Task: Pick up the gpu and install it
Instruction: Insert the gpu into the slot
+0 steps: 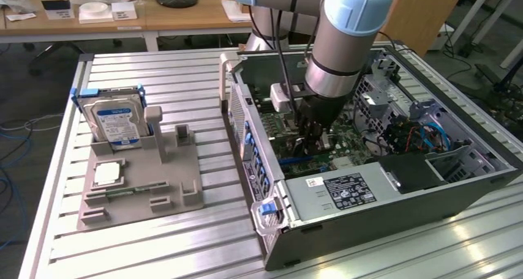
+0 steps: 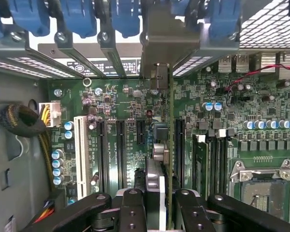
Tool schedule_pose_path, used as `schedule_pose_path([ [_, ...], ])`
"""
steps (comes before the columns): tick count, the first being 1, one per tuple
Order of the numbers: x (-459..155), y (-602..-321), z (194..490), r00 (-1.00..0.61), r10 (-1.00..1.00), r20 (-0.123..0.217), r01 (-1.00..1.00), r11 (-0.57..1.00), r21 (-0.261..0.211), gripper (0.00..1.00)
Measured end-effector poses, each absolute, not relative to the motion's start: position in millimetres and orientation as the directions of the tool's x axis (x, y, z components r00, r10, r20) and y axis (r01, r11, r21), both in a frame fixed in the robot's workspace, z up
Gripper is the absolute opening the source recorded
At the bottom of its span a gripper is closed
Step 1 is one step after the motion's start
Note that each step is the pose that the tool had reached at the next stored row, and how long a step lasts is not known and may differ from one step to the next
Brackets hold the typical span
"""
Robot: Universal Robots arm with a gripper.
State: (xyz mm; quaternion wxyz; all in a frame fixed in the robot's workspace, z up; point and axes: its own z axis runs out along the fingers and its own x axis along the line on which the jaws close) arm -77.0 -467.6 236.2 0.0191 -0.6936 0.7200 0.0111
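No wording legible anywhere. Blue-and-white label on hard drive [image 1: 114, 121], upright in grey holder near table's far corner: print unreadable. Black-and-white sticker on power supply [image 1: 349, 192] inside computer case [image 1: 392, 221]: text too small. Motherboard [image 2: 135, 104] markings illegible.

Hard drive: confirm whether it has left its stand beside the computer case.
No, the hard drive stands upright in the grey stand on the exterior view's left.

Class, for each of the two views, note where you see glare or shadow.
Exterior view: bright glare streaks on the ribbed metal table near the computer case, whose interior sits in shadow. Wrist view: the motherboard is evenly lit, and backlight glares through the case's perforated wall.
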Motion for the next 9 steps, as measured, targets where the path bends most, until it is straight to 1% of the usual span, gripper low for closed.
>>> schedule_pose_path([
  [9,-77.0,-467.6,232.2,-0.037,-0.998,-0.043,-0.999,0.038,-0.009,0.28],
])
